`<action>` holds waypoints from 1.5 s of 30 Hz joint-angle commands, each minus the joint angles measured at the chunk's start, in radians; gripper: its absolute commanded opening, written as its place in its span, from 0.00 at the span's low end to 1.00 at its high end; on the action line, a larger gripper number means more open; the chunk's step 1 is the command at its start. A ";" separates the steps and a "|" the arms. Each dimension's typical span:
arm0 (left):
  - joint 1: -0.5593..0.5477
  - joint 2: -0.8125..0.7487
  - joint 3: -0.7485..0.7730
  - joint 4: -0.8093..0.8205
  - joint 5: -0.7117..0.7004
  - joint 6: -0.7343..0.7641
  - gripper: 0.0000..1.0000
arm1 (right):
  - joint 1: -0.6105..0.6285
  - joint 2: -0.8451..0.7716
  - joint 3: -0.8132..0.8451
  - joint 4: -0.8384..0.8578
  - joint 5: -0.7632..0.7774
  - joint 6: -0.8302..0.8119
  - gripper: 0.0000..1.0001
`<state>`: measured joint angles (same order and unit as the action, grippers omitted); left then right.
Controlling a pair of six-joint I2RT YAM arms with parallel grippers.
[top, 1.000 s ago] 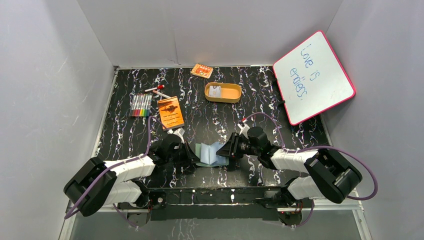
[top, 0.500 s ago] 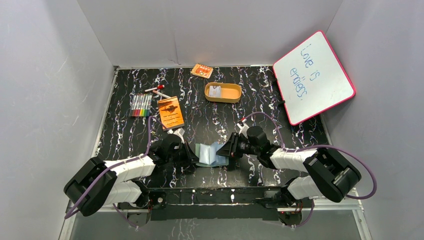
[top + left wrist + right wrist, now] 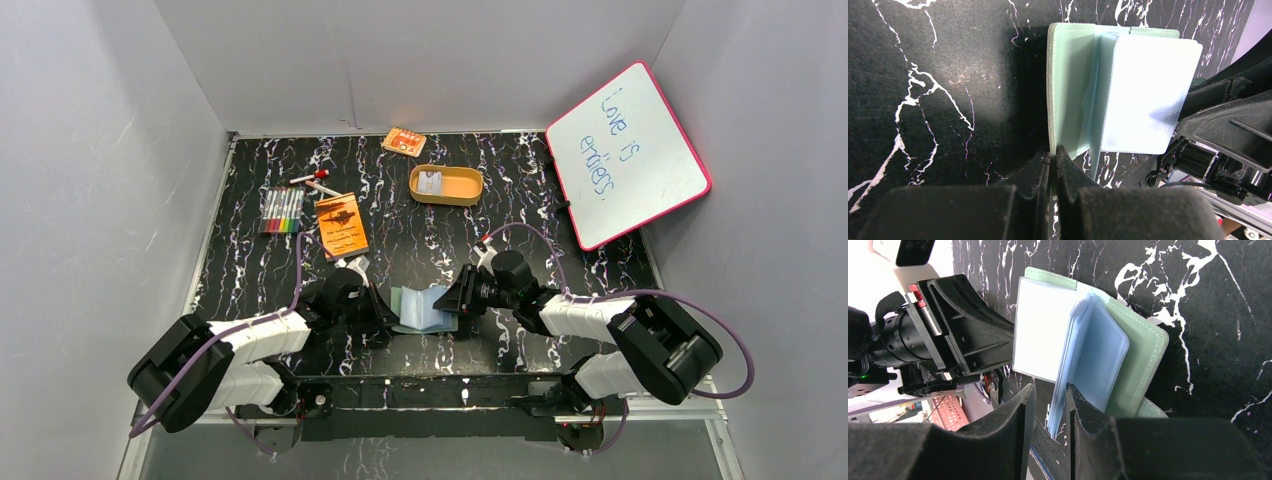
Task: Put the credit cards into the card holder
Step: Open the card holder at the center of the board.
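Left gripper (image 3: 1054, 153) is clamped right down on the near edge of the card holder (image 3: 1071, 95), pinching the sage-green cover and pinning it open on the black marble table (image 3: 938, 75). Across from it, the right gripper (image 3: 1048, 390) has its jaws part-way apart, straddling the lower edge of the clear pocket leaves (image 3: 1098, 350). A gap shows beside the plastic, so that reads as a straddle, not a firm pinch. The holder lies spread between the two arms at the near middle of the table, one pale leaf fanned up. And the credit card (image 3: 431, 182)? Well apart, lying in the tan tray (image 3: 462, 185) on the far side. Only one pale card shows there; whether more lie under it I can't tell. Handling call: the holder looks light and floppy, its pockets thin and slick, so it would likely slide or fold shut unless the cover is pinned at its edge. The card looks stiff, thin and flat on the tray floor, so it will be hard to get under. Taking it by a short edge, worked up against the tray wall, seems the best bet.
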<state>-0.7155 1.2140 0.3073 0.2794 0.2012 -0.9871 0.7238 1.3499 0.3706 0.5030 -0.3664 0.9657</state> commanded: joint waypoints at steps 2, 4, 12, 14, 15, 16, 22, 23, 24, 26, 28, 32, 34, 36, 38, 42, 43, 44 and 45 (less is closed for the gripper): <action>0.002 -0.010 0.010 -0.019 -0.005 0.011 0.00 | -0.001 -0.023 0.000 0.107 -0.007 0.009 0.36; 0.002 -0.010 0.011 -0.019 -0.004 0.011 0.00 | 0.000 -0.031 -0.005 0.128 -0.011 0.011 0.35; 0.002 -0.011 0.012 -0.019 -0.005 0.011 0.00 | -0.001 -0.018 -0.005 0.133 -0.023 0.011 0.27; 0.002 -0.014 0.011 -0.022 -0.007 0.011 0.00 | 0.000 -0.016 -0.006 0.134 -0.024 0.011 0.25; 0.002 -0.016 0.011 -0.022 -0.006 0.011 0.00 | -0.001 -0.015 -0.006 0.135 -0.023 0.011 0.23; 0.002 -0.015 0.010 -0.022 -0.006 0.011 0.00 | 0.000 -0.014 -0.006 0.135 -0.023 0.011 0.22; 0.002 -0.010 0.013 -0.022 -0.006 0.013 0.00 | 0.000 -0.007 -0.004 0.135 -0.029 0.010 0.09; 0.003 -0.011 0.014 -0.023 -0.006 0.014 0.00 | 0.001 -0.006 -0.004 0.133 -0.028 0.009 0.07; 0.003 -0.013 0.016 -0.025 -0.008 0.014 0.00 | 0.001 -0.006 -0.003 0.129 -0.027 0.007 0.05; 0.002 -0.022 0.018 -0.034 -0.012 0.017 0.00 | 0.000 -0.005 -0.001 0.116 -0.023 0.001 0.01; 0.002 -0.035 0.023 -0.048 -0.019 0.024 0.00 | 0.000 -0.003 0.003 0.095 -0.016 -0.004 0.00; 0.003 -0.064 0.049 -0.111 -0.052 0.048 0.01 | -0.001 -0.004 0.012 0.059 -0.002 -0.019 0.00; 0.002 -0.084 0.063 -0.144 -0.069 0.059 0.08 | -0.001 -0.009 0.017 0.034 0.012 -0.027 0.00; 0.002 -0.103 0.071 -0.164 -0.081 0.065 0.17 | 0.001 -0.012 0.020 0.010 0.023 -0.032 0.00; 0.003 -0.118 0.078 -0.180 -0.090 0.072 0.28 | 0.001 -0.015 0.021 0.004 0.027 -0.035 0.00; 0.002 -0.146 0.099 -0.221 -0.109 0.086 0.52 | 0.001 -0.012 0.024 0.010 0.023 -0.033 0.00; 0.002 -0.150 0.104 -0.227 -0.112 0.091 0.53 | 0.000 -0.011 0.024 0.012 0.021 -0.034 0.00; 0.002 -0.154 0.105 -0.230 -0.114 0.098 0.53 | 0.000 -0.010 0.025 0.018 0.018 -0.034 0.00; 0.003 -0.155 0.105 -0.229 -0.115 0.101 0.53 | 0.002 -0.008 0.025 0.025 0.014 -0.034 0.00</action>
<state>-0.7155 1.0912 0.3752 0.0986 0.1146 -0.9188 0.7238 1.3437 0.3634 0.4961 -0.3496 0.9447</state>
